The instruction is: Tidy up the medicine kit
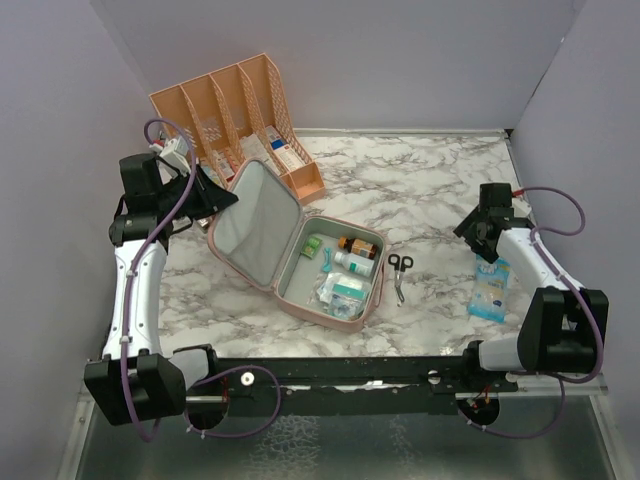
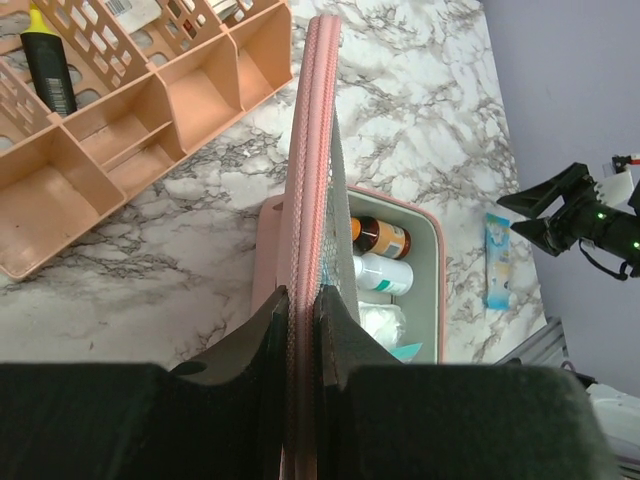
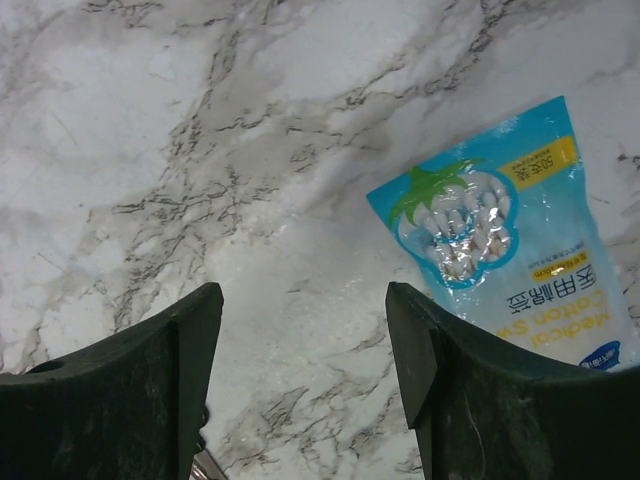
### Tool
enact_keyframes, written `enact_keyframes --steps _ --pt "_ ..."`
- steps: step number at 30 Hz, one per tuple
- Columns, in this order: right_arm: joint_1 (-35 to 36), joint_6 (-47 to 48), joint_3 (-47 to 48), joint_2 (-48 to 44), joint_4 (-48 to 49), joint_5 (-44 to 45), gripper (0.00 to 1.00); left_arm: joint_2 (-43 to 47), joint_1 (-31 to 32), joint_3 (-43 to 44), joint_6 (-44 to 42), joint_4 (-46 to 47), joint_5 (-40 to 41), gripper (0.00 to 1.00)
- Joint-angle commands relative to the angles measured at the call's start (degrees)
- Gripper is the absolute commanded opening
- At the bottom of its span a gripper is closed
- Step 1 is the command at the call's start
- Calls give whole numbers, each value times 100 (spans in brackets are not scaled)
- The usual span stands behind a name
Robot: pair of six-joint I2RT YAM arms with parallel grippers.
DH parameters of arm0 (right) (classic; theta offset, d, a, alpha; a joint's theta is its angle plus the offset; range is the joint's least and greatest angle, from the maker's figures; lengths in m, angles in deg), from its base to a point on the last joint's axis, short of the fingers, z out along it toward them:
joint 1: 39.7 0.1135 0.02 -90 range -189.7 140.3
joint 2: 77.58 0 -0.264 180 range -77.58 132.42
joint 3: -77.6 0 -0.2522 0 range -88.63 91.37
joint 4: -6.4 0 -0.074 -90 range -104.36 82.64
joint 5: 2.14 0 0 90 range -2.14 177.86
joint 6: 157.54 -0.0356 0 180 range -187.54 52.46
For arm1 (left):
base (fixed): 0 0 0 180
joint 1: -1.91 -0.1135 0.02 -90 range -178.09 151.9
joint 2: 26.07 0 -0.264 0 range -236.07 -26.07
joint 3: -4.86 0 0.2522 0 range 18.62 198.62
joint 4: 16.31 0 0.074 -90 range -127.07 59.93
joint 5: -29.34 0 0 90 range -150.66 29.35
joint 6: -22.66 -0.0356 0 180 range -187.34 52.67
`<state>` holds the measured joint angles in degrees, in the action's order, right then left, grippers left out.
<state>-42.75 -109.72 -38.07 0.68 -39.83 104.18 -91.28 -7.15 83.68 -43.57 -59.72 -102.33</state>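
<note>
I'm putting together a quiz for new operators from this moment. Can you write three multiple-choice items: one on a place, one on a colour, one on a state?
1. Where do the scissors lie relative to the medicine kit? A) inside it B) on the table, to its right C) in the desk organizer
2. What colour is the cotton swab packet mainly? A) blue B) red C) black
3. What is the left gripper doing? A) hanging open over the table B) clamped on the kit's raised lid C) holding the scissors
Answers: 1 B, they rest on the marble beside its right wall; 2 A, its wrapper is printed blue; 3 B, it pinches the pink lid edge.
</note>
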Motion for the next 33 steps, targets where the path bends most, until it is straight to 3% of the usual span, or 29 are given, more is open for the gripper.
enact_keyframes --steps 1,5,12,18,27,33 --pt "-418 -150 -101 -54 -153 613 71 -45 33 308 -92 -12 175 0" --pt "-1265 -405 -212 62 -220 518 73 -84 131 290 -115 -19 180 0" --pt "-1696 -500 -601 288 118 -262 77 -257 285 359 -130 -41 169 0" --pt "-1708 -644 -1215 121 723 -1751 77 -308 317 365 -118 -45 133 0" --pt "-1646 -738 -1459 342 1085 -2974 72 -264 337 263 -127 -36 183 0" --pt "-1085 -1206 -1347 547 1457 -3275 70 -238 335 232 -145 -38 227 0"
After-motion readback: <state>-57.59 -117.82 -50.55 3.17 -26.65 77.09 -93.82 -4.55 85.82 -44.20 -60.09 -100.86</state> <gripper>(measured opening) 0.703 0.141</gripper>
